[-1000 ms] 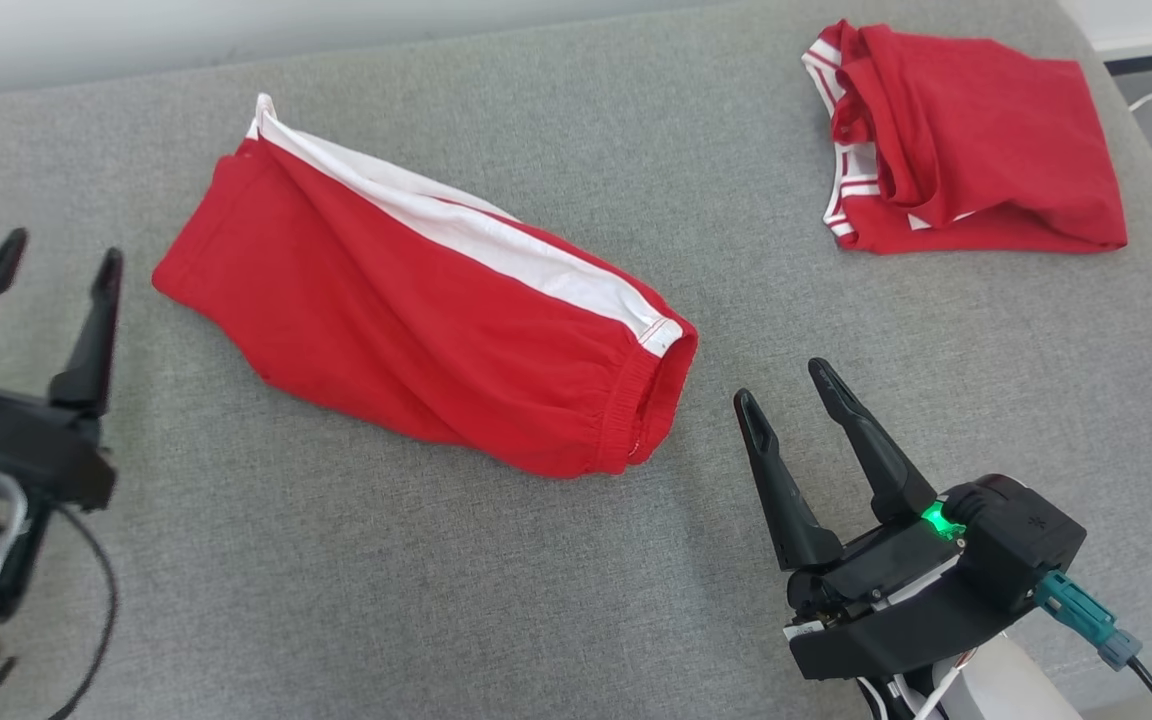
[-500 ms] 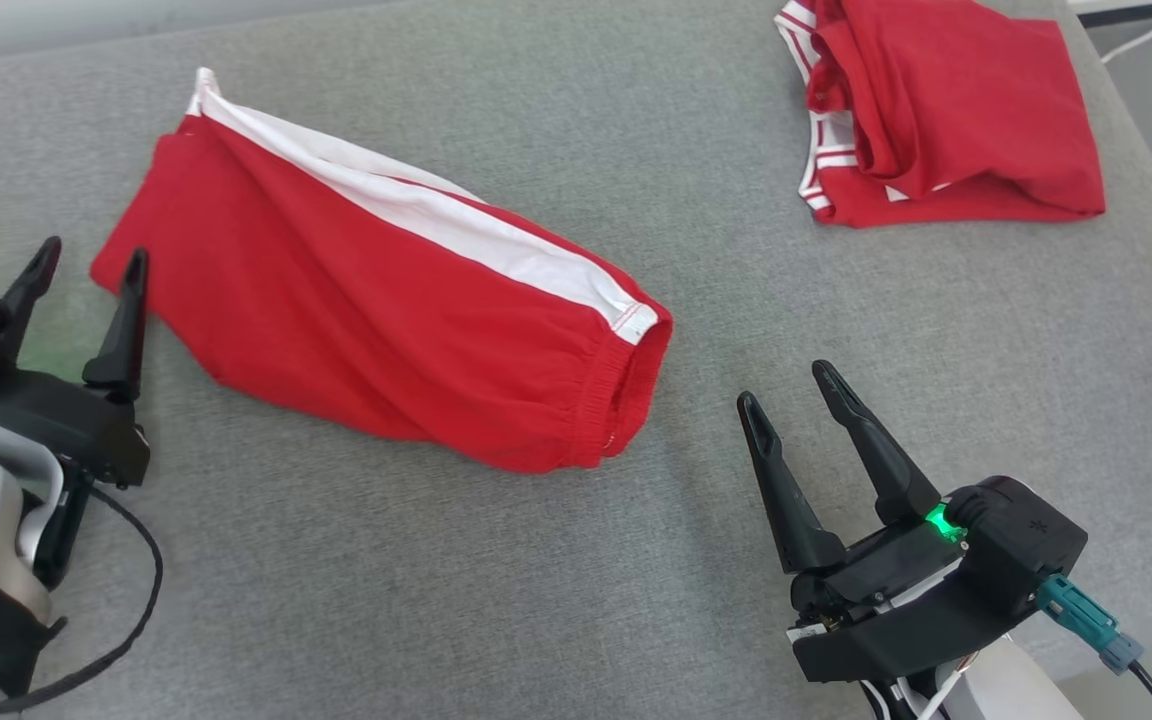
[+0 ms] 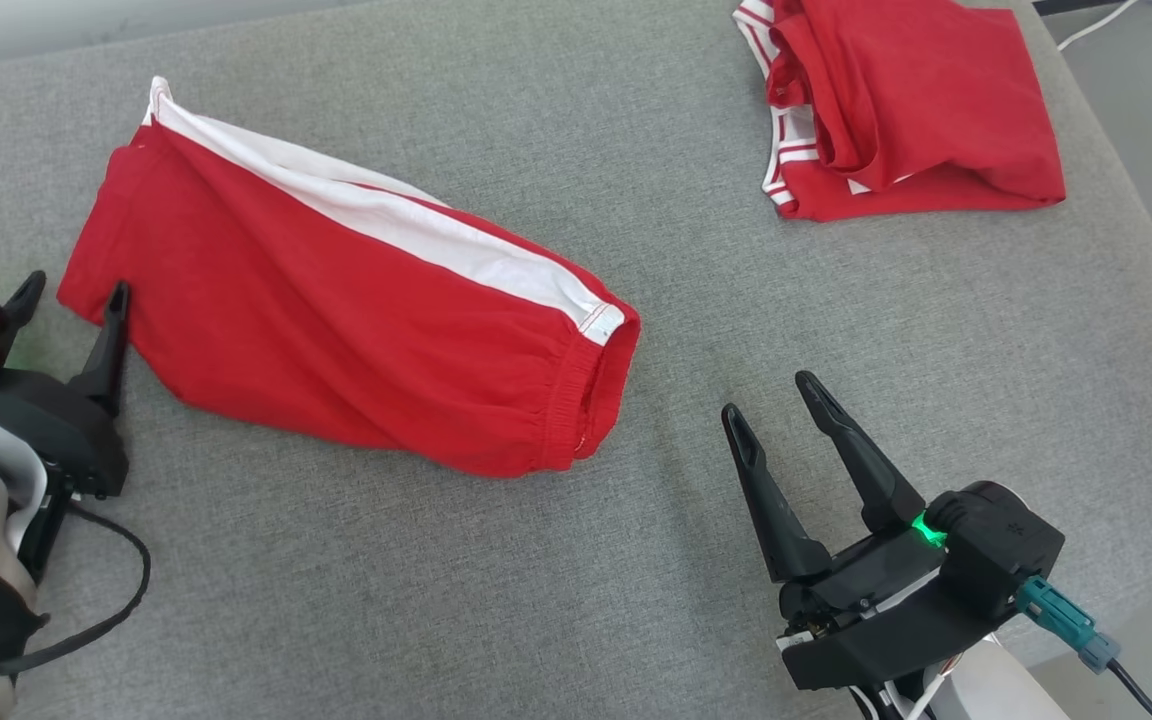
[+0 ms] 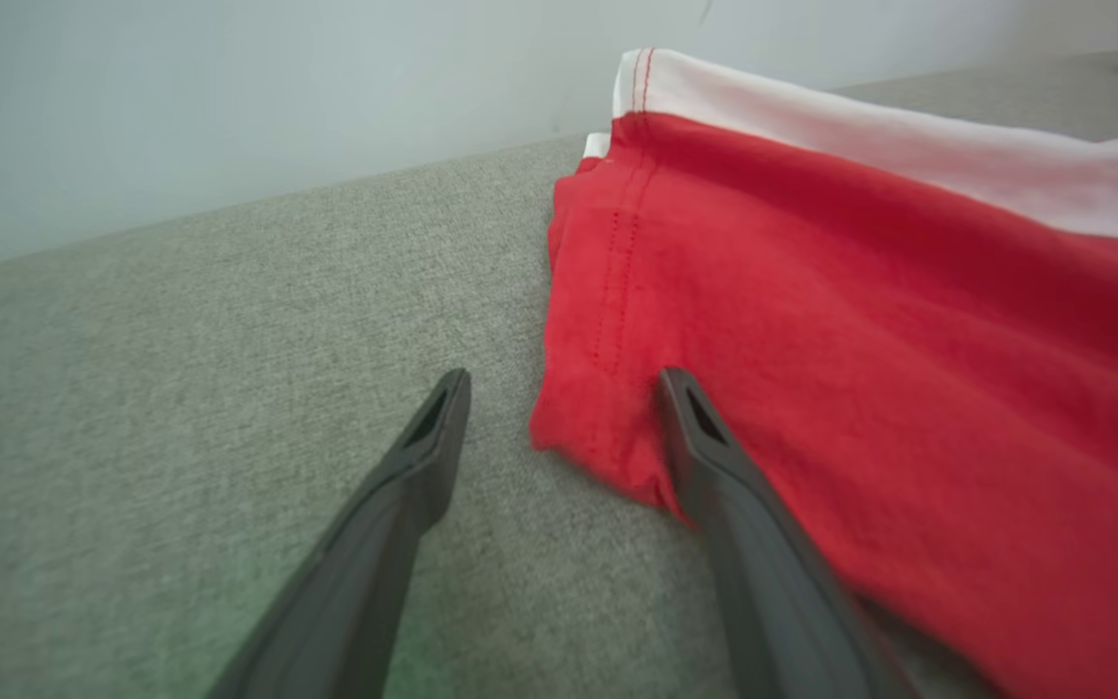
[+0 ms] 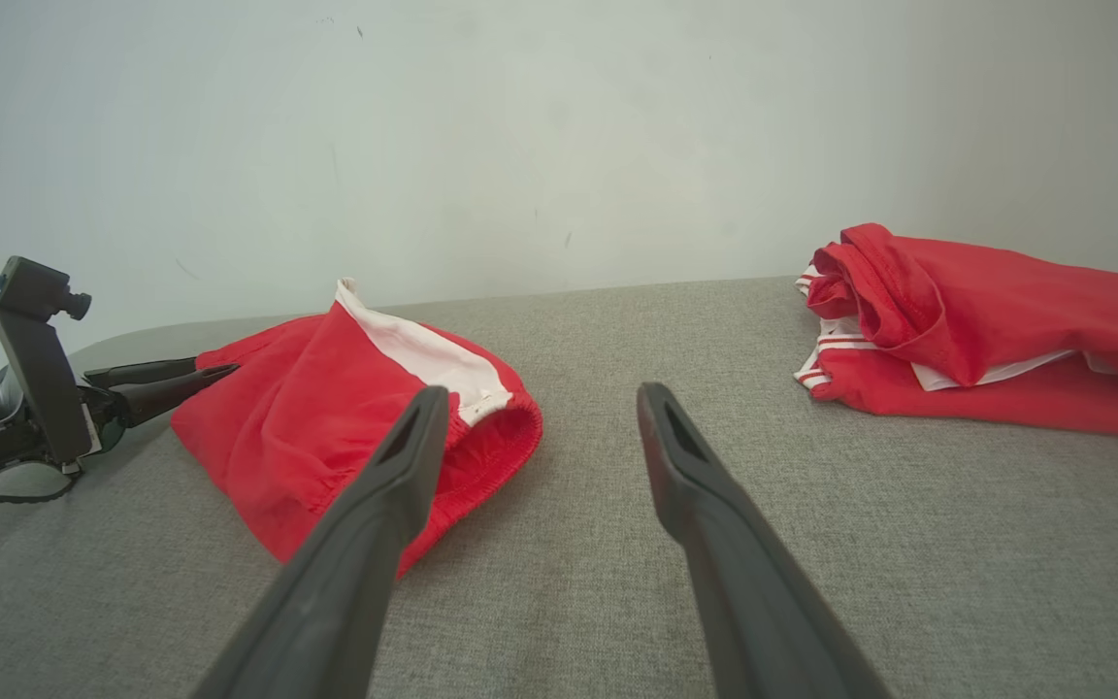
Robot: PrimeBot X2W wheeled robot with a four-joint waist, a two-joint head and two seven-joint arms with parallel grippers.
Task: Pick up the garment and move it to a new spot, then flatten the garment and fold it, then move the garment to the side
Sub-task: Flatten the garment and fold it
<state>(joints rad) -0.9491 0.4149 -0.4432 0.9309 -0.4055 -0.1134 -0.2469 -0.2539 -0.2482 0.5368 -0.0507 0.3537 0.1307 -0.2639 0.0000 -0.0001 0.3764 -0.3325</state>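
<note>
Shorts [image 3: 336, 320] left of folded garment [image 3: 906, 110].

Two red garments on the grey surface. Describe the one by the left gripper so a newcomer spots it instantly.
On the grey fabric surface, look at the robot's left half, where the open left gripper straddles a hem corner. The red shorts lie there spread long, with one broad white side stripe and an elastic waistband. The other red garment, far right, is bunched and has thin striped trim.

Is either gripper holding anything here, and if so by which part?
Nothing is held. The left gripper is open, straddling the red shorts' hem corner; the right gripper is open over the grey surface.
</note>
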